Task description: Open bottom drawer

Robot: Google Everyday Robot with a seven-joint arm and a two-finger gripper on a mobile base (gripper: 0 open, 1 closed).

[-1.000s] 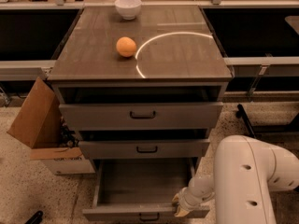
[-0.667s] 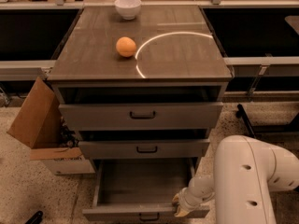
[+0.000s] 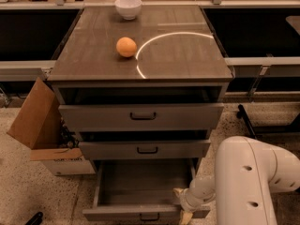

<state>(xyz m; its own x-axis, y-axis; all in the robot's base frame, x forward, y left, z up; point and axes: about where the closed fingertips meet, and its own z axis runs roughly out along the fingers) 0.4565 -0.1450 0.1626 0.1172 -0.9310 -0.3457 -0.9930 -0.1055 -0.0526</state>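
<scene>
We find the bottom drawer (image 3: 122, 214) matt, perhaps metal; the gripper (image 3: 183, 204) at its front corner, smooth plastic.

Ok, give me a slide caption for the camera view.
Bottom drawer open, pincer by its front edge; orange and bowl on cabinet top.

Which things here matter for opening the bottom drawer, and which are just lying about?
Job:
bottom drawer, pulled out
end effector, at its front right corner

Lying about:
orange and bowl on the cabinet
cardboard box to its left
top drawer
middle drawer
</scene>
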